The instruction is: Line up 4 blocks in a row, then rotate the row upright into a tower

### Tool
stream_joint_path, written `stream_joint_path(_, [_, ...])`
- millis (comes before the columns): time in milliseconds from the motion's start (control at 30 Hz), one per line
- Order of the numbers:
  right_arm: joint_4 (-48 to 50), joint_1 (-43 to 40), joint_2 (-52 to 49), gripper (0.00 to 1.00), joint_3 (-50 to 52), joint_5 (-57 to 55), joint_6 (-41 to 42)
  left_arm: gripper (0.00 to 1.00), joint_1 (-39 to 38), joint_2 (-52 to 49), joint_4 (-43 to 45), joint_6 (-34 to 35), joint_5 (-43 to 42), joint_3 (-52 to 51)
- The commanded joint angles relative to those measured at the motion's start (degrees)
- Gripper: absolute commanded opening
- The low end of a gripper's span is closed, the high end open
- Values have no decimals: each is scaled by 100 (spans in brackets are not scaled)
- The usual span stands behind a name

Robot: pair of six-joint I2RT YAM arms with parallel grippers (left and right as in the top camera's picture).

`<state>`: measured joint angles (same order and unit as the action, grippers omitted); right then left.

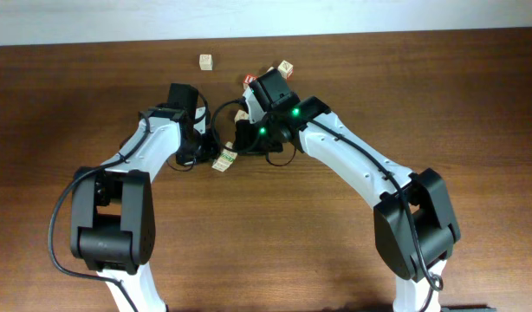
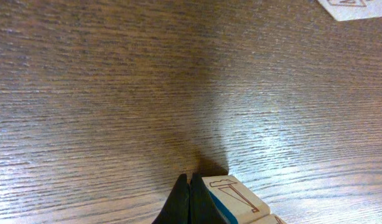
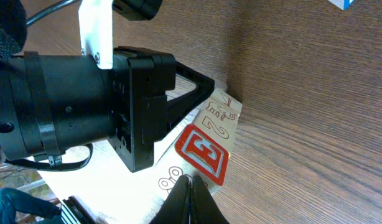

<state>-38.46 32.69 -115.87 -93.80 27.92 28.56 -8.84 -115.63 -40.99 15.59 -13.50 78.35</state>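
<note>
A stack of pale-wood blocks (image 1: 224,159) stands between my two grippers at the table's middle. My left gripper (image 2: 190,185) is shut with nothing in it. Its tips rest on the table against the left side of a block (image 2: 236,195) with a hammer drawing and a blue side. My right gripper (image 3: 190,182) is shut too. Its tips touch a block with an outlined 8 (image 3: 171,179), next to a red E block (image 3: 204,150) and a Z block (image 3: 219,112). Seen from overhead, the left gripper (image 1: 205,154) and right gripper (image 1: 242,141) flank the stack.
More blocks lie farther back: one alone (image 1: 205,61), one behind the right wrist (image 1: 286,68), and others (image 1: 242,113) partly hidden under that arm. The left arm's black gripper body (image 3: 141,106) fills the left of the right wrist view. The table's far edge (image 1: 266,35) meets a pale wall.
</note>
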Motion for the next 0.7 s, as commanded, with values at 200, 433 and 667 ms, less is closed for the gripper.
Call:
stream_joint_path(200, [103,142,-278,4,120,-254,96,0,-20,4,-109,-87,-177,83])
stream_joint_path(433, [168,262,-280,4,120,-424,197,0,70,4,-190,-55,-166,83])
stream_joint_path(667, [299,315,-354,4,120,-424,203,0,365,4,-160,-39,-175,83])
